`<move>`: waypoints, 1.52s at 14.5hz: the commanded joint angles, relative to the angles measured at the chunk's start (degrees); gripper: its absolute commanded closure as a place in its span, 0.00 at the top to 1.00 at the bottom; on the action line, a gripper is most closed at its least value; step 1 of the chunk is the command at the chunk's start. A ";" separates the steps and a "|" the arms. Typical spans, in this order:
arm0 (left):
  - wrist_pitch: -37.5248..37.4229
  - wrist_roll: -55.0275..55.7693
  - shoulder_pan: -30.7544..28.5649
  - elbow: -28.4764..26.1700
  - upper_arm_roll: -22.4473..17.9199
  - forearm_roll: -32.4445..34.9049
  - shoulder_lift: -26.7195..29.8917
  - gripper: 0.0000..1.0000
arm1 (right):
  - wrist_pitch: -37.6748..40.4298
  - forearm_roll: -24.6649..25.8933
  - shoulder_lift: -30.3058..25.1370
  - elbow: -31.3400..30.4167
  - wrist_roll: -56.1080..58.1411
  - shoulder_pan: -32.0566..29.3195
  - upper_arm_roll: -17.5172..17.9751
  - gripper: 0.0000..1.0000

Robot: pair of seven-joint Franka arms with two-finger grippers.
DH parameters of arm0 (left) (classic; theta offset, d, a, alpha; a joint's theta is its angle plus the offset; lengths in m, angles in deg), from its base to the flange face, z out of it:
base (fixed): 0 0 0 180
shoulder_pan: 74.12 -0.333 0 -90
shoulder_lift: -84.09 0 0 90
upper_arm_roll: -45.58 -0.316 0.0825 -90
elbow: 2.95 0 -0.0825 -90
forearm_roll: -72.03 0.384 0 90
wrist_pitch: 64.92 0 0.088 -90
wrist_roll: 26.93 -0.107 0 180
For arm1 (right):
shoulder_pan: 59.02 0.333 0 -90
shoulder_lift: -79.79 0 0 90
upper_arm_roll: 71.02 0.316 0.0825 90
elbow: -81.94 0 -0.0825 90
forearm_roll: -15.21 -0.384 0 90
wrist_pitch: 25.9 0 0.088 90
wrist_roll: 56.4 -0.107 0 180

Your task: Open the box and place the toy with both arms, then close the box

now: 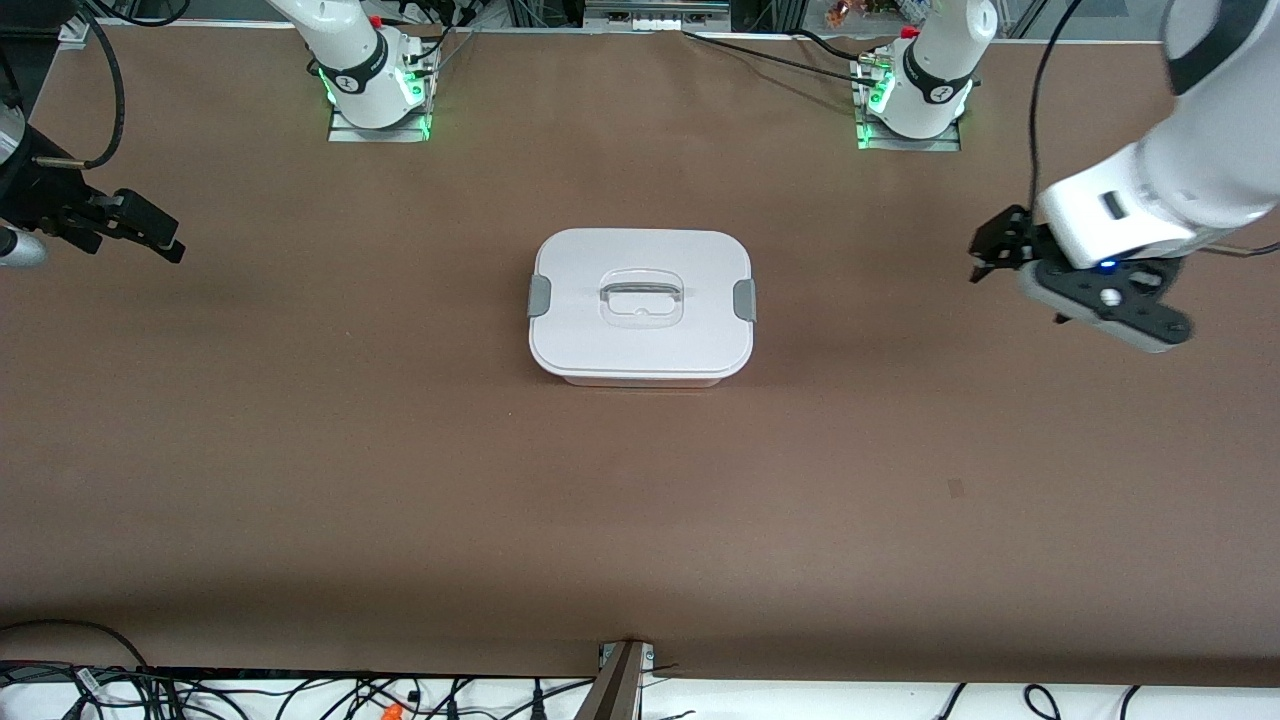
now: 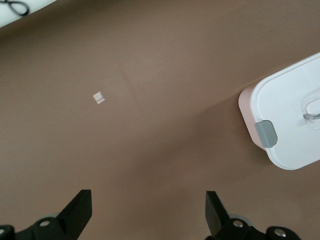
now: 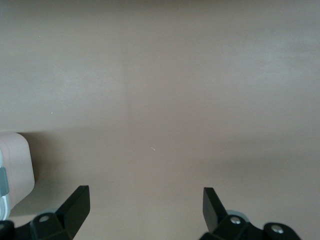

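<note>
The box (image 1: 641,306) sits shut in the middle of the table (image 1: 300,450), its white lid (image 1: 641,300) on and a grey clip (image 1: 539,296) at each short end. The left gripper (image 1: 990,252) hangs over bare table toward the left arm's end from the box, fingers (image 2: 80,207) spread wide and holding nothing. The right gripper (image 1: 150,235) hangs over bare table toward the right arm's end from the box, well apart from it, its fingers (image 3: 77,205) likewise spread and, as far as its dim wrist view shows, empty.
</note>
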 commanded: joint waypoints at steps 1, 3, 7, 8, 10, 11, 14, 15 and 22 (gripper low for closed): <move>3.62 1.52 2.04 -9.95 -7.54 -2.47 8.43 1.00 | 0.45 -1.00 -0.65 -0.85 0.96 0.41 -0.09 1.00; 5.82 4.41 2.48 -14.53 -10.89 -2.83 12.57 1.00 | 0.19 -1.00 -0.30 -0.68 0.96 0.41 -0.09 1.00; 5.92 16.63 7.67 -17.97 -18.37 -2.13 14.26 1.00 | 0.54 -0.83 -0.30 -0.77 1.05 0.33 -0.27 1.00; 6.18 16.73 7.67 -18.06 -18.46 -2.04 14.26 1.00 | 0.45 -0.65 -0.30 -0.68 1.05 0.41 -0.27 1.00; 6.18 16.73 7.67 -18.06 -18.46 -1.69 14.26 1.00 | 0.10 -0.56 -0.21 -0.68 1.05 0.41 -0.27 1.00; 6.18 16.65 7.67 -17.98 -18.46 -1.60 14.26 1.00 | -0.33 -0.56 -0.21 -0.77 1.05 0.41 -0.27 1.00; 6.09 16.91 7.59 -17.54 -17.94 0.07 14.26 1.00 | -1.74 -0.48 -0.12 -0.85 1.84 0.41 -0.09 1.00; 6.00 16.91 7.50 -17.36 -17.94 0.08 14.26 1.00 | -2.61 -0.48 -0.03 -0.85 2.97 0.41 -0.09 1.00; 3.37 16.91 7.23 -15.34 -16.00 1.66 14.17 1.00 | -2.54 -0.65 0.32 -0.68 5.09 0.41 -0.18 1.00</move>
